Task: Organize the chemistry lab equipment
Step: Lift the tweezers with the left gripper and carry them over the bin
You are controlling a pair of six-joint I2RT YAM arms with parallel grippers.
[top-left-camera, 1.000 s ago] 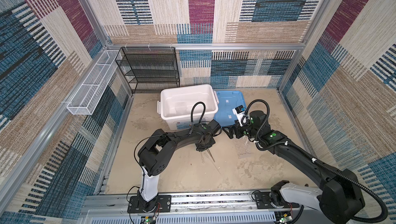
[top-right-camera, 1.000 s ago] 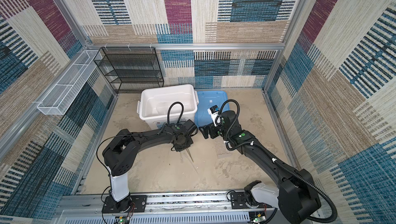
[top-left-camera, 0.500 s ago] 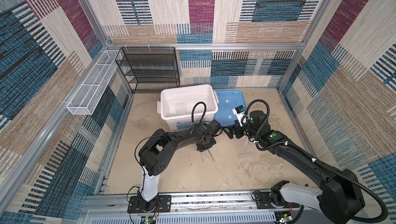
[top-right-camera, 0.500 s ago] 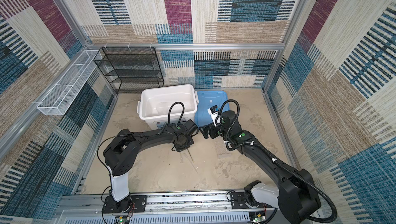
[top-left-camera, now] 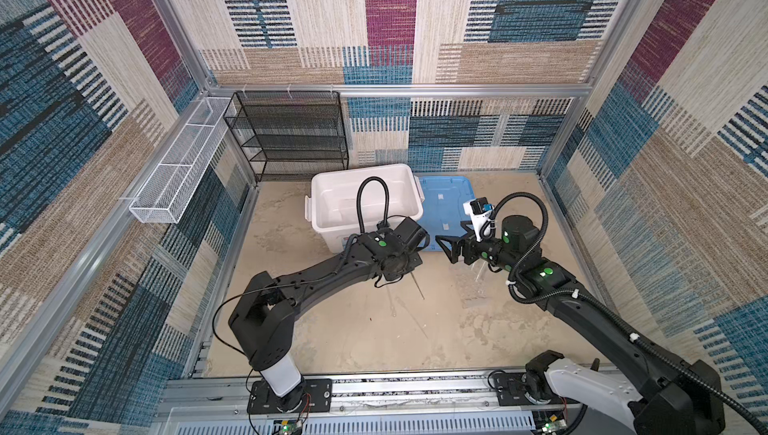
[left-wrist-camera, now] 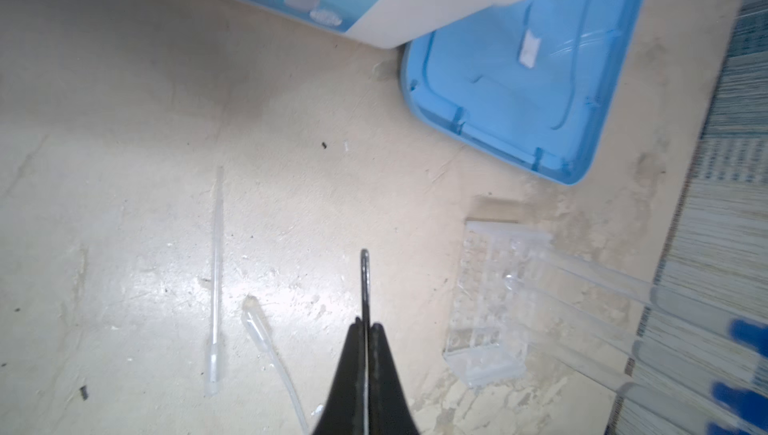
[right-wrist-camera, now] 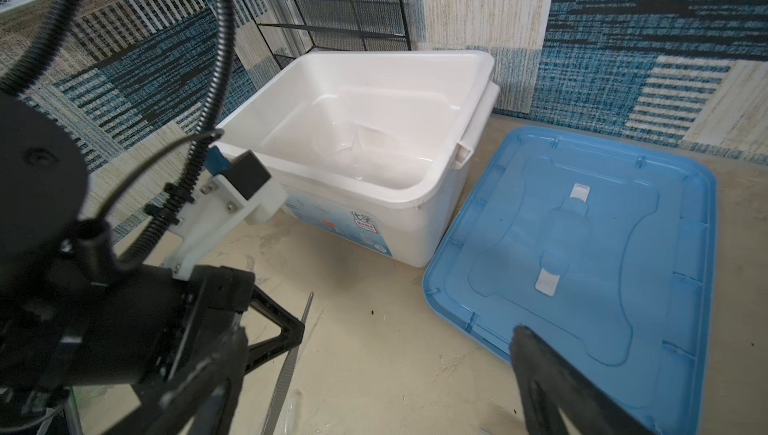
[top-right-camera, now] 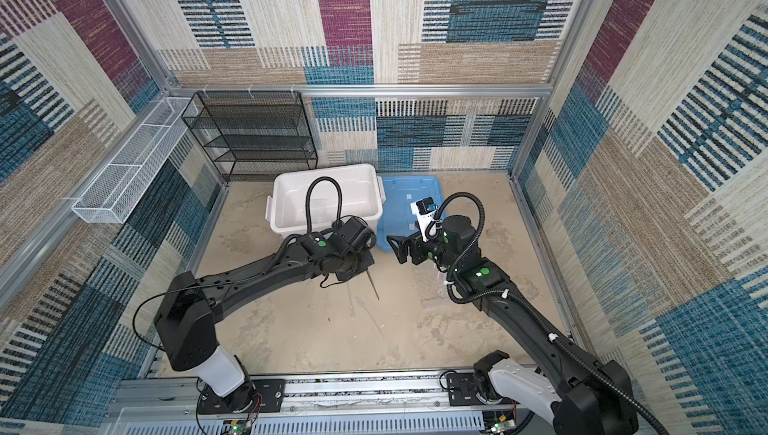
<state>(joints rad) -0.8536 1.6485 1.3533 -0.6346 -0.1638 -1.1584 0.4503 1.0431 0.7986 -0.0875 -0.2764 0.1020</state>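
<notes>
In the left wrist view, the left gripper (left-wrist-camera: 365, 331) is clamped tight on the thin metal tweezers (left-wrist-camera: 365, 279), which seem to hang clear of the beige floor (left-wrist-camera: 124, 100). Loose on that floor are a long thin clear rod (left-wrist-camera: 216, 266), a soft clear dropper (left-wrist-camera: 259, 329) just beside it, and a clear plastic rack (left-wrist-camera: 486, 308). Clear blue-capped test tubes (left-wrist-camera: 602, 287) reach out from the rack.

In the right wrist view, the large white plastic box (right-wrist-camera: 415, 221) stands open. All I can make out inside it is one clear glass vessel (right-wrist-camera: 353, 150). The light-blue lid (right-wrist-camera: 582, 246) lies flat just beside the box.

In both top views, the tweezers sit just below centre, in front of the box. The right gripper (top-left-camera: 444, 249), right of centre, has its jaws wide apart and holds nothing.

The task looks barely begun. One piece is boxed and the tweezers are in hand. The rod, dropper, rack and tubes are still to be put away.
</notes>
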